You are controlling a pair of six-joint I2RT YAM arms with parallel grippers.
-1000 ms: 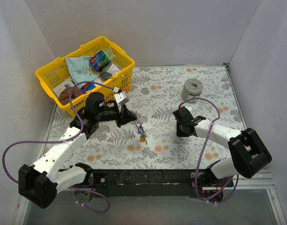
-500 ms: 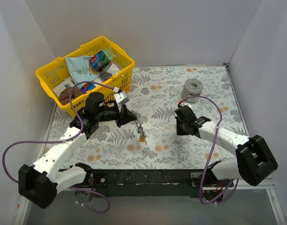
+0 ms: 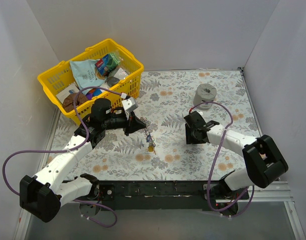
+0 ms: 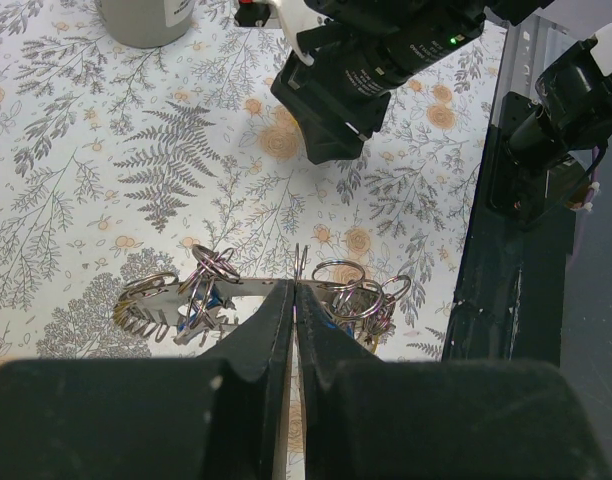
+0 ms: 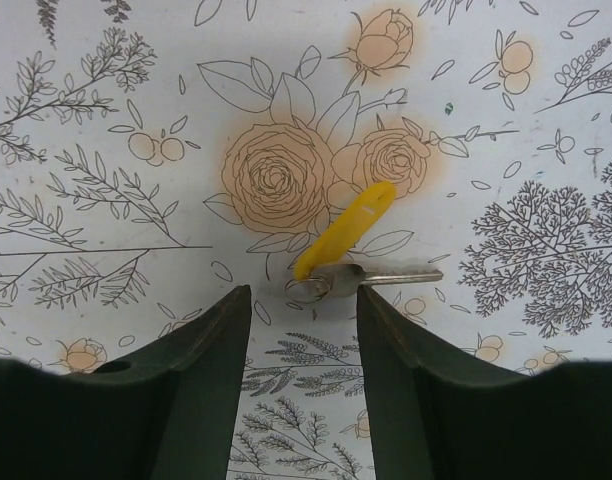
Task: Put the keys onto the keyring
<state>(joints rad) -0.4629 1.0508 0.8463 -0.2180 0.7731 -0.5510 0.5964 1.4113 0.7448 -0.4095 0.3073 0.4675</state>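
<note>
Starting at the yellow-headed key (image 5: 344, 240): flat on the flowered surface (image 5: 106, 120), silver blade pointing right, just beyond the tips of the right gripper (image 5: 304, 296). Jaws there parted about halfway, straddling the key's small ring end, gripping nothing. Nudged a touch toward the left arm since a moment ago, and reopened after a squeeze. Probably a missed or reset grab, so still a key to lift before any threading.

Further left, near mid-surface, the keyring (image 4: 151, 305) with other keys (image 4: 201, 300) and small rings bunched against it, unmoved over the last second. Pinched at a thin wire loop by the left gripper (image 4: 294, 288), jaws pressed fully together. Well apart from the loose key, with bare patterned surface between.

Off to the sides: yellow basket (image 3: 53, 82) at the far left, grey roll (image 3: 205, 94) beyond the right arm, white walls close around. Open room in the middle for bringing key to ring.
</note>
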